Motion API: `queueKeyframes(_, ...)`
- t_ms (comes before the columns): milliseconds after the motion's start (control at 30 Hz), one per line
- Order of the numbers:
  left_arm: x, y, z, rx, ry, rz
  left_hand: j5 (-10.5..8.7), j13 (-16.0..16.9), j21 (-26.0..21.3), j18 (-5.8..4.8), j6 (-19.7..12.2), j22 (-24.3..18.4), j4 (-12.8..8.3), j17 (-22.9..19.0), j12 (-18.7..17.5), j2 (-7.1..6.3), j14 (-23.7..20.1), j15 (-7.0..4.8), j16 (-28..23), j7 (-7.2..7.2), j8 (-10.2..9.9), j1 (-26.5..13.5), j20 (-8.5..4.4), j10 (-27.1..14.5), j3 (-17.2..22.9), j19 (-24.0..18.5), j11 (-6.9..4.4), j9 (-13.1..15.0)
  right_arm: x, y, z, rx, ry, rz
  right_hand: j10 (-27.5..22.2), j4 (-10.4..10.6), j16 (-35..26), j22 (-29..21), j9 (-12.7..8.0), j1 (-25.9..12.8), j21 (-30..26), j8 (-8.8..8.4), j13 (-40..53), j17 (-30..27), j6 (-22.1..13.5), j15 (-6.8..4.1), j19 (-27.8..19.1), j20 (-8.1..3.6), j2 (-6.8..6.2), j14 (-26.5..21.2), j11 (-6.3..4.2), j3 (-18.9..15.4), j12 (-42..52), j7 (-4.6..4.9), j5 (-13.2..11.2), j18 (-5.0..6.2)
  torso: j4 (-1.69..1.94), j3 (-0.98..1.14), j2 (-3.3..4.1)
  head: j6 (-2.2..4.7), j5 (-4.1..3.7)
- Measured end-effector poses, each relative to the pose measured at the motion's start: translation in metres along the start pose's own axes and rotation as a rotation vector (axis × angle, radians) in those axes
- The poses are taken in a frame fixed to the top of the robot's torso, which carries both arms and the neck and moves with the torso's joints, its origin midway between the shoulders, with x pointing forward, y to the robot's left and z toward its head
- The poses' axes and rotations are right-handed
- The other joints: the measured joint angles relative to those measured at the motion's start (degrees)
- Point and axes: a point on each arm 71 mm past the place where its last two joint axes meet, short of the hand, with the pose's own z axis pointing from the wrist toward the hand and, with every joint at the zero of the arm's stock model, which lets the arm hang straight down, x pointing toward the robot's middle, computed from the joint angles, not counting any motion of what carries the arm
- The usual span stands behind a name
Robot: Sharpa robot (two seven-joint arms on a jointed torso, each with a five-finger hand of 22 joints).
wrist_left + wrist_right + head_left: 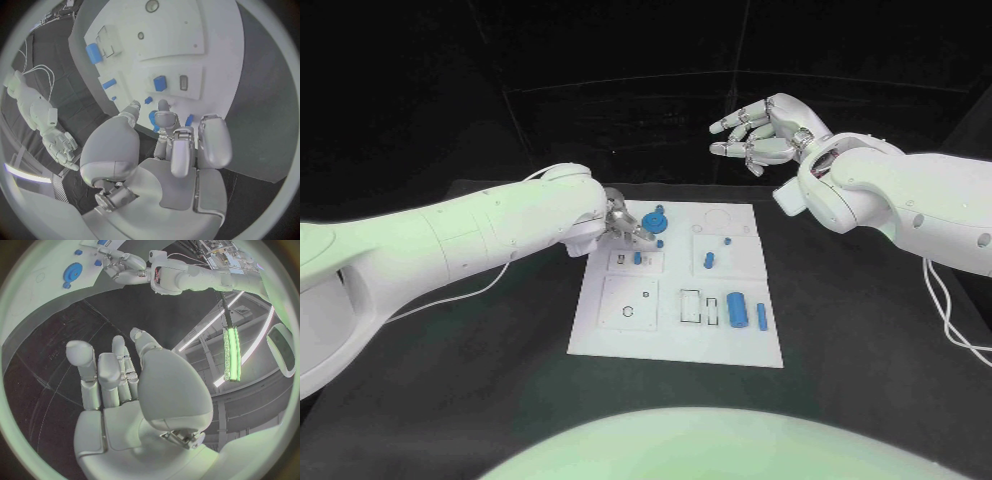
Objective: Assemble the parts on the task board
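Silver fingers of the left hand (619, 222) reach down onto the task board (678, 345) at its ten o'clock corner; whether they pinch a small blue part (152, 117) there, I cannot tell. Right hand (762, 133) hovers off the board at one o'clock, fingers spread, holding nothing. Blue parts, including a round disc (658, 220), sit at the far end; others (762, 317) lie toward four o'clock.

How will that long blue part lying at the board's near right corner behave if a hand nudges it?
The long blue part looks rod-shaped and lies flat, so it would probably roll sideways. It seems rigid and light, likely skidding across the smooth white task board. Its slimness may make pinching fiddly.
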Motion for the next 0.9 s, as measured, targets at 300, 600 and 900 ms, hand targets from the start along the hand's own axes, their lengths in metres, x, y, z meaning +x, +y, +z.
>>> queueKeyframes(300, -0.046, -0.005, -0.021, 0.040, -0.064, -0.049, 0.00, -9.83, -3.43, 0.00, -8.35, -3.53, 0.39, 0.00, -6.85, 3.10, -0.06, 1.64, 0.00, 3.17, -5.64, 5.51, 1.27, -6.66, -3.36, -1.28, 2.50, -2.93, -0.002, -0.002, 0.000, 0.003, -0.004, -0.002, 0.00, 0.00, 0.00, -0.06, 0.00, 0.00, 0.00, 0.00, -0.05, 0.00, 0.00, 0.00, 0.00, 0.00, 0.00, 0.00, 0.00, 0.00, 0.00, 0.00, 0.00, 0.00, 0.04, 0.01, -0.03, 0.00, -0.16)
queueKeyframes(600, -0.068, 0.004, -0.009, -0.024, -0.046, -0.024, 0.00, -11.48, -4.16, 0.01, -8.56, -4.24, 1.55, 0.00, -7.69, 4.92, 0.02, 2.89, 0.00, 4.51, -8.68, 7.90, 2.42, -7.92, -5.94, -1.80, 3.78, -6.06, -0.002, -0.002, 0.001, 0.003, -0.005, -0.003, 0.00, 0.00, 0.00, -0.05, 0.00, 0.00, 0.00, 0.00, -0.04, 0.00, 0.00, 0.00, 0.00, 0.00, 0.00, 0.00, 0.00, 0.00, 0.00, 0.00, 0.00, 0.00, 0.00, -0.01, 0.12, 0.00, -0.05)
queueKeyframes(900, -0.068, 0.015, 0.008, -0.075, -0.019, 0.000, 0.00, -10.18, -3.40, 0.01, -5.41, -3.00, 2.86, 0.00, -6.18, 5.74, 0.02, 2.88, 0.00, 3.58, -7.50, 8.06, 2.62, -6.98, -8.33, -1.59, 2.99, -6.31, 0.000, -0.001, 0.002, 0.001, -0.002, -0.002, 0.00, 0.06, 0.00, -0.05, 0.00, 0.00, 0.01, 0.00, -0.11, 0.01, 0.00, 0.00, 0.18, -0.17, 0.00, 0.00, 0.00, 0.06, 0.00, 0.00, 0.00, 0.01, -0.26, -0.22, 0.57, 0.00, 0.40)
